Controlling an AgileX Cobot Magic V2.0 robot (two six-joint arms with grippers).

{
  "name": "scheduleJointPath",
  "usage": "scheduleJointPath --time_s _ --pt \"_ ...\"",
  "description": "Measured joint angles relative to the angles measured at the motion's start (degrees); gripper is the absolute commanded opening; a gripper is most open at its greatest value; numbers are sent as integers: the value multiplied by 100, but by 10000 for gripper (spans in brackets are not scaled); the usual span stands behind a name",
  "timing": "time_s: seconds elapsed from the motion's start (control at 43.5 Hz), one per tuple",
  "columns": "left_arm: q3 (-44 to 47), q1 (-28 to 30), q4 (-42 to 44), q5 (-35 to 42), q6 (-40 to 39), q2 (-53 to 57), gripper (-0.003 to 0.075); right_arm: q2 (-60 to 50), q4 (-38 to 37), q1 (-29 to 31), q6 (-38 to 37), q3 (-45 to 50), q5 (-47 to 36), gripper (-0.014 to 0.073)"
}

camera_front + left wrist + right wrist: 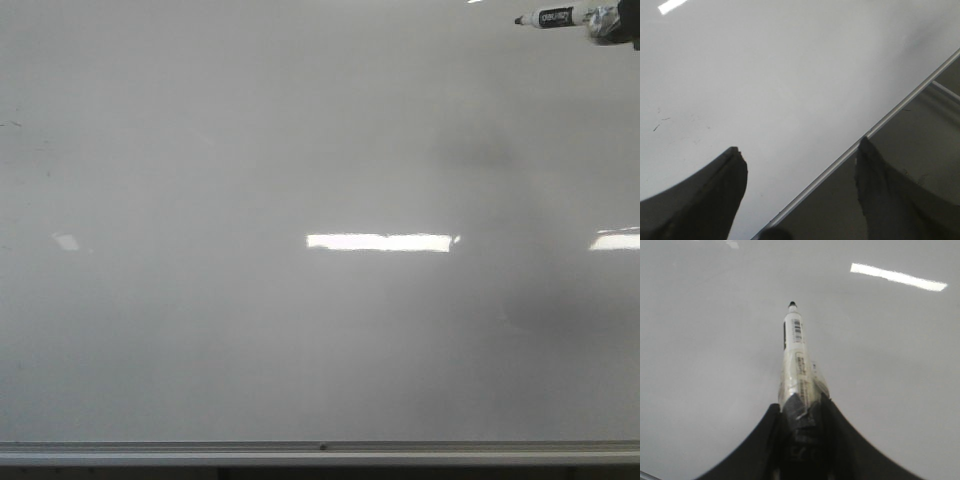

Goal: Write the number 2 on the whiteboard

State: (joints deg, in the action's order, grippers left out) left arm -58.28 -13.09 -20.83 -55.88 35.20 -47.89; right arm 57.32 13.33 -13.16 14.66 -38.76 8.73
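Currently the right gripper [801,412] is clamped on the taped marker [796,357], tip uncapped, near the far right corner of the whiteboard [250,350]; the left gripper [800,185] hangs spread and empty over the silver edge rail [840,162]. No number 2 is visible yet, so lower the tip squarely until it just touches. Keep pressure light and even through the curve and base stroke.

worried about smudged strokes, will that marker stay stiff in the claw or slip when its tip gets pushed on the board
The marker looks like a rigid plastic barrel, so it should not bend. Tape wraps it where the right claw clamps it, so slipping seems unlikely. It sticks out far, so pressing on the whiteboard might lever it slightly.
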Motion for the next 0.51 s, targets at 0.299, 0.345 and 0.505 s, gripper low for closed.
scheduleJointPath --time_s 0.299,0.345,0.505 --pt "0 0 0 22 0 0 440 793 0 0 11 -430 -272 -66" --pt "0 0 0 22 0 0 440 917 -25 0 11 -501 -272 -66" --pt "0 0 0 35 0 0 440 1268 -69 0 20 -722 -193 -66"
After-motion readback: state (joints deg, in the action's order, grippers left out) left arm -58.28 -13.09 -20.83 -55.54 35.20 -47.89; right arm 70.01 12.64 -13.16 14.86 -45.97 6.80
